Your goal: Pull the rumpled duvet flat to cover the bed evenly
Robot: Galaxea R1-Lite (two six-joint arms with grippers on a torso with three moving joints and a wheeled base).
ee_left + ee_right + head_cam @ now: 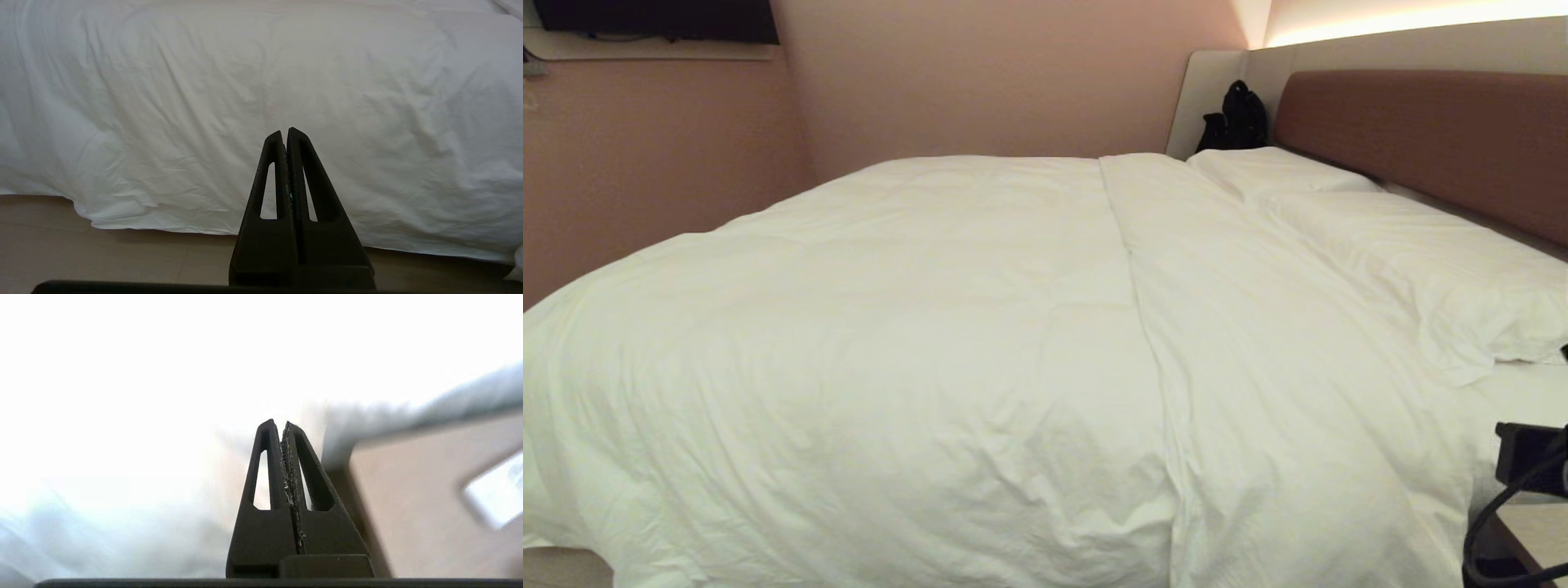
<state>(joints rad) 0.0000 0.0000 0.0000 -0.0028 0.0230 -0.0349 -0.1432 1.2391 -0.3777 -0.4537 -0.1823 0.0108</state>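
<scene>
A: Duvet [915, 343] is lying spread across the bed [1515, 388], reaching from the near edge to the far side by the wall. Its top band is sitting folded back, with a seam running from far to near down the middle. Soft creases are showing along the near edge.

B: And in the left wrist view?

A: The duvet [261, 94] is hanging down over the side of the bed, its hem sitting just above the floor [102, 257].

B: Pillows?

A: Two white pillows [1413, 253] are lying side by side on the right, against the brown headboard [1429, 135]. A black bag [1235, 118] is sitting in the far corner beside the headboard.

B: Grippers?

A: Left gripper [284, 131] is pointing at the hanging side of the duvet, fingers pressed together, holding nothing. Right gripper [277, 423] is likewise closed tight and empty; white bedding is filling most of its view, blurred, with a pale brown surface [416, 506] beside it.

B: Anything of the arms from the head view?

A: Only a dark part with a cable [1494, 514] is showing at the lower right edge, next to the mattress corner.
</scene>
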